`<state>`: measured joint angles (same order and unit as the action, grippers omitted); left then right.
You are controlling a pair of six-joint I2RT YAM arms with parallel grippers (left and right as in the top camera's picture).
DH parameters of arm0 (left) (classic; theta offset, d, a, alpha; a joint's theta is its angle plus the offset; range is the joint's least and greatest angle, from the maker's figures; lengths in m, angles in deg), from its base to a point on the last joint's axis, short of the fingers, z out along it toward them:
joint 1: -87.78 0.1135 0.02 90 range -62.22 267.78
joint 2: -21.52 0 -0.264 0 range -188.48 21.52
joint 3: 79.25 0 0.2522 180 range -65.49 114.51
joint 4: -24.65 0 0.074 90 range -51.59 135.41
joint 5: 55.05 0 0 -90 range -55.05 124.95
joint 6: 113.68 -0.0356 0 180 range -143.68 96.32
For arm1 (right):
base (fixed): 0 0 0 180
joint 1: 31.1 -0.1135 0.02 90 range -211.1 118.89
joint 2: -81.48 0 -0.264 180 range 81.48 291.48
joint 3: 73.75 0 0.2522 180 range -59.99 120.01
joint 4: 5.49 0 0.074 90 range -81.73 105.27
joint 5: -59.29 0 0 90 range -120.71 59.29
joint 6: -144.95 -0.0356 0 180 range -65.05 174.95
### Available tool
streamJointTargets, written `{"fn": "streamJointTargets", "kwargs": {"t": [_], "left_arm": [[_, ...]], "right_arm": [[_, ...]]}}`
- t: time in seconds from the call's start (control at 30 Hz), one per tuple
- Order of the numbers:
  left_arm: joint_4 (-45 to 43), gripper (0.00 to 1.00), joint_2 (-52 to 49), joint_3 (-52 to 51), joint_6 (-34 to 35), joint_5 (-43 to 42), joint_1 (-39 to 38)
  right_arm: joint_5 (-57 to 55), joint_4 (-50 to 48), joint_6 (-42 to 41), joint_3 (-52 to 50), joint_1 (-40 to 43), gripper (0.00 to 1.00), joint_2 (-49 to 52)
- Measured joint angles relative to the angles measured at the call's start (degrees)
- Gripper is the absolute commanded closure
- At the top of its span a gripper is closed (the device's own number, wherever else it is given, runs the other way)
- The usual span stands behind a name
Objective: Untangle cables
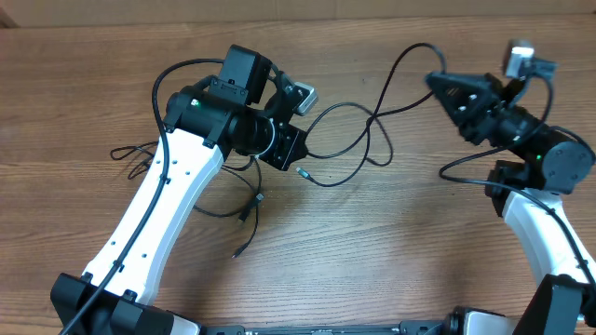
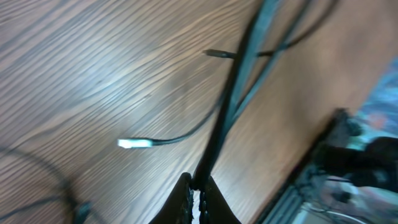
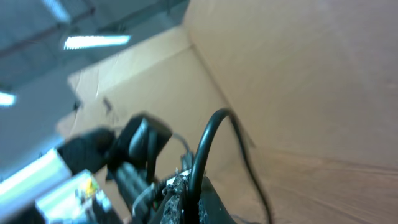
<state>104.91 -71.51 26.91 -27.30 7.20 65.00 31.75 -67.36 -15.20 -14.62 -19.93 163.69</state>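
Thin black cables (image 1: 346,106) hang looped above the wooden table between the two arms. One strand arcs up from my right gripper (image 1: 434,82), which is shut on it; the right wrist view shows the cable (image 3: 205,140) rising out of the closed right gripper (image 3: 189,194). My left gripper (image 1: 296,158) is shut on another strand, and in the left wrist view that cable (image 2: 233,84) runs away from the pinched left gripper (image 2: 198,186). A loose plug end (image 2: 134,143) hangs in the air just beside it (image 1: 303,173). More cable (image 1: 223,212) lies tangled beside the left arm.
A small knot of cord (image 1: 130,152) sits at the far left, partly hidden by the white left arm (image 1: 158,214). Two free ends (image 1: 246,214) lie in front of the arm. A cardboard wall (image 3: 298,74) stands behind the table.
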Motion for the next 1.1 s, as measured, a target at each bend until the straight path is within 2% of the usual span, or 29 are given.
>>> {"fn": "streamJointTargets", "kwargs": {"t": [0.23, 0.7, 0.87, 1.0, 1.03, 1.07, 1.1], "left_arm": [[1.0, 0.96, 0.0, 0.0, 0.0, 6.9, 0.0], [1.8, 0.96, -1.7, 0.0, 0.0, 12.6, 0.0], [1.1, 0.96, -3.3, 0.0, 0.3, 13.4, 0.0], [-1.9, 0.95, -3.4, 0.0, 0.5, 10.8, 0.0], [-2.7, 0.88, -3.4, 0.0, 0.5, 9.8, 0.0], [-3.6, 0.69, -3.4, 0.0, 0.7, 8.5, 0.0], [-4.2, 0.55, -3.4, 0.0, 0.8, 7.6, 0.0]], "right_arm": [[-7.4, -0.2, -12.4, 0.0, 3.4, 0.96, 0.0], [-26.4, -0.3, -35.8, 0.0, 4.1, 0.96, 0.0], [-29.0, -0.2, -39.6, 0.0, 4.2, 0.96, 0.0], [-28.7, -0.2, -40.7, 0.0, 4.2, 0.96, 0.0], [-28.5, -0.2, -40.8, 0.0, 4.2, 0.96, 0.0], [-28.2, -0.3, -40.9, 0.0, 4.2, 0.96, 0.0], [-28.1, -0.4, -41.0, 0.0, 4.2, 0.96, 0.0]]}}
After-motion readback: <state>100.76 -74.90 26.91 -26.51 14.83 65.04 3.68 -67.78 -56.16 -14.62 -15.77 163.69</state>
